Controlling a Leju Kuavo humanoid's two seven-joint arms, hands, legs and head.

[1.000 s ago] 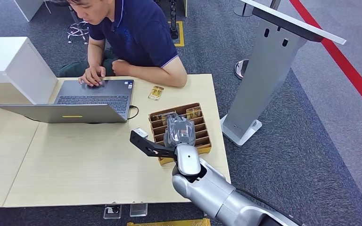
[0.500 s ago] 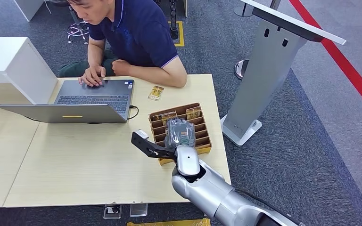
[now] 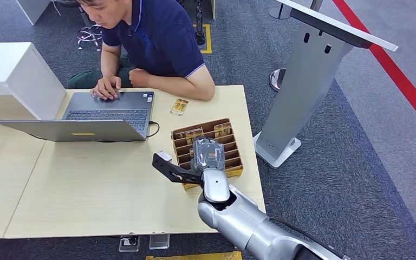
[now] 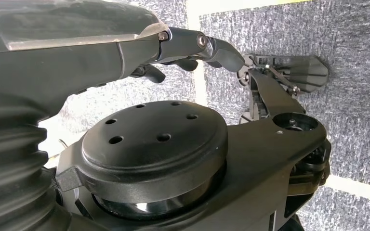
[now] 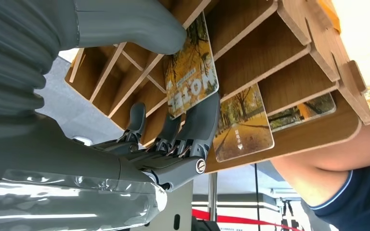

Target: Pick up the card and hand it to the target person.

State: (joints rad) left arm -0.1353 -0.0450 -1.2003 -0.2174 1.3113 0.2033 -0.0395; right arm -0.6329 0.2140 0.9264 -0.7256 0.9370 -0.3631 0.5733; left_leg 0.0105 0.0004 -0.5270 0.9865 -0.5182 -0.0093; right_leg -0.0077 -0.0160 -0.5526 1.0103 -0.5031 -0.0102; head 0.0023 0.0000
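Over tray (image 3: pixel 233 162), right hand (image 5: pixel 173 144) pinching upright card (image 5: pixel 191 72)

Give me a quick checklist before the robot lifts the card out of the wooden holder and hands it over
1. Card pinched: the right hand has its thumb and fingers on either face of the card. Ok.
2. Card free of the wooden holder: lower edge sits in a slot. Not ok.
3. Neighbouring cards undisturbed: they sit in the slots alongside. Ok.
4. Person ready to receive: both hands at the laptop. Not ok.
5. Left hand clear: hangs over the floor. Ok.
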